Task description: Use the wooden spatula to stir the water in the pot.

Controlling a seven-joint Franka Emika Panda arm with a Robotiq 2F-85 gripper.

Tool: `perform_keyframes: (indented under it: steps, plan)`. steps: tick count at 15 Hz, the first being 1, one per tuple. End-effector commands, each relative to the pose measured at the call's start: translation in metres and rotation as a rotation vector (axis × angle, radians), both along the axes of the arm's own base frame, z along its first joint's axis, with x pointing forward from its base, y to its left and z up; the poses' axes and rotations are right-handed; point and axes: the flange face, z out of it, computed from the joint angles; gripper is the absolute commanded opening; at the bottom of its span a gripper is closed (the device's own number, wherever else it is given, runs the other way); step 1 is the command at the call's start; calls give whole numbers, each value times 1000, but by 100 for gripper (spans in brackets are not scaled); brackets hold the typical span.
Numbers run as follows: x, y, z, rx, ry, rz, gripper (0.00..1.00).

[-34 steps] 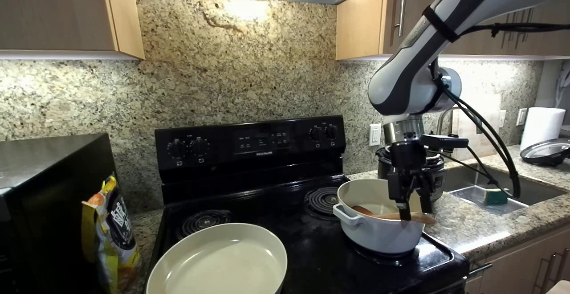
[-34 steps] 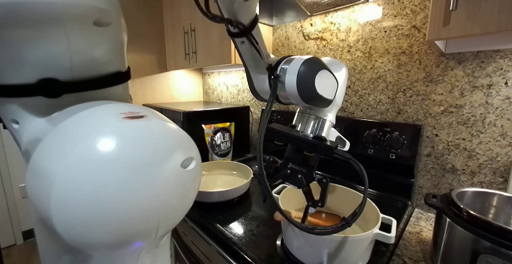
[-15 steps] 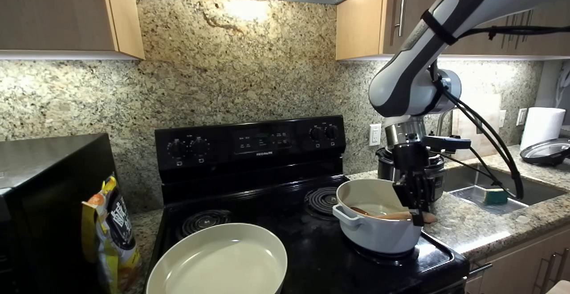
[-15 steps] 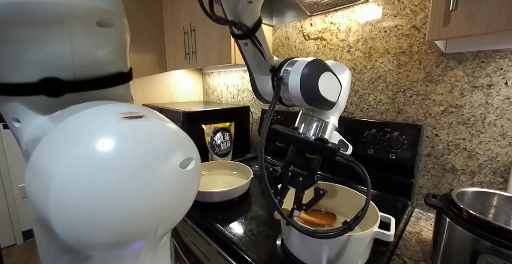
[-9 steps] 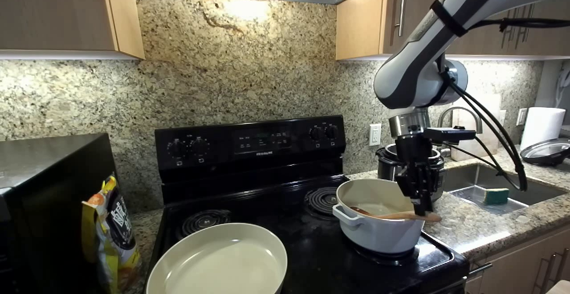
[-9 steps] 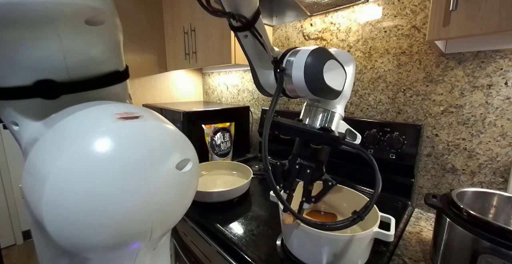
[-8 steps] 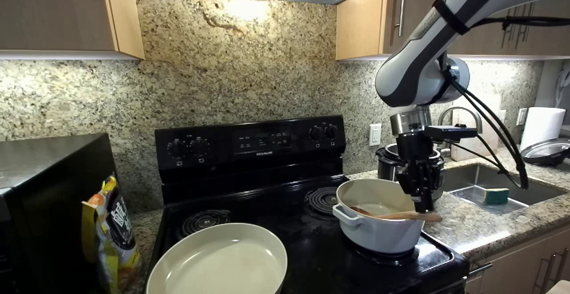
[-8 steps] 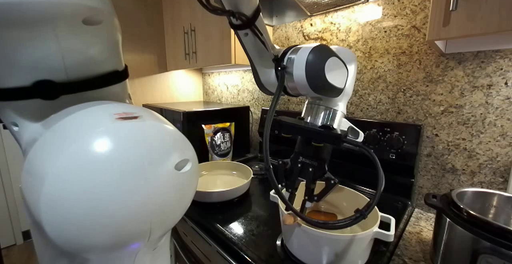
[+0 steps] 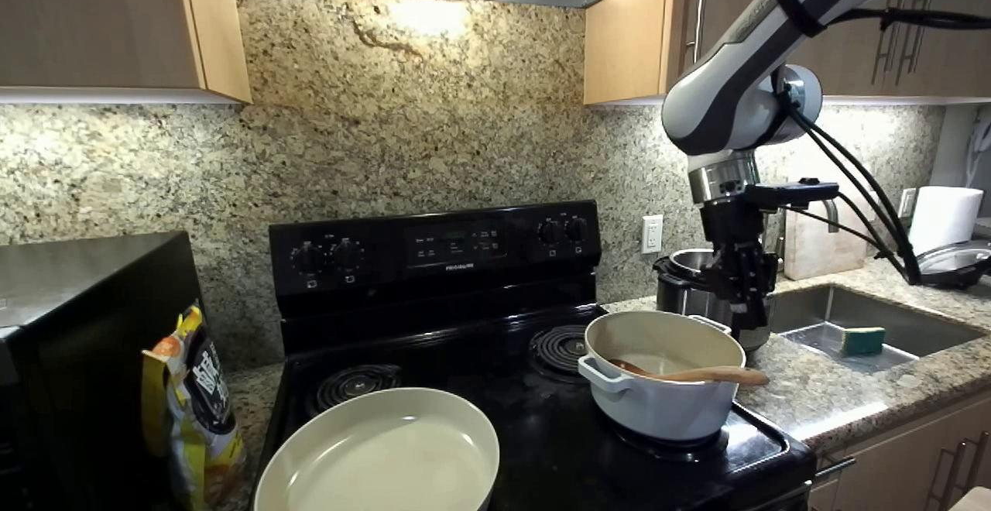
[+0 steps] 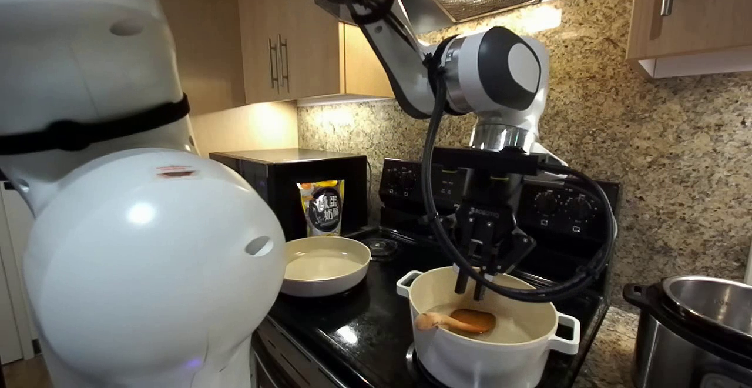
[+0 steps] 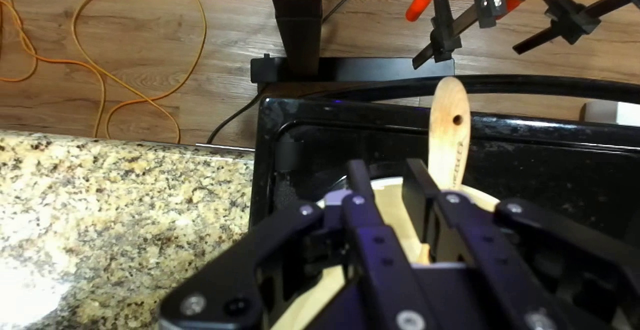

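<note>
The wooden spatula leans in the white pot. Its darker orange-brown blade lies low inside and its tan handle crosses the rim, end sticking out. My gripper hangs above the pot, clear of the spatula, pointing down. A narrow gap with nothing in it shows between its fingers, so it stands slightly open. From the wrist, the handle lies just right of the right finger, outside the jaws. Water in the pot is hard to make out.
A large cream pan occupies the stove's front left. Near the pot stand the steel cooker and the sink with a sponge. The stove's back panel rises behind. A black cable loop hangs around the gripper.
My gripper has risen from the spatula's handle, up and back, and is now apart from it. The handle slid slightly outward over the rim earlier, then stayed put.
</note>
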Motion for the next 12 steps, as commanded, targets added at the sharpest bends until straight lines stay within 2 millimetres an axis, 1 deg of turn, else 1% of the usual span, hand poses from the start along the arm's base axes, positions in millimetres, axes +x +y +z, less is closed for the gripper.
perform_keyframes:
  steps: [1,6,8,10,12]
  plan:
    - [6,13,-4,0,63,74,51]
    - [11,34,-22,42,118,147,81]
    - [13,40,-30,54,133,170,94]
    - [16,44,-36,59,145,195,100]
    - [19,47,-41,62,154,211,100]
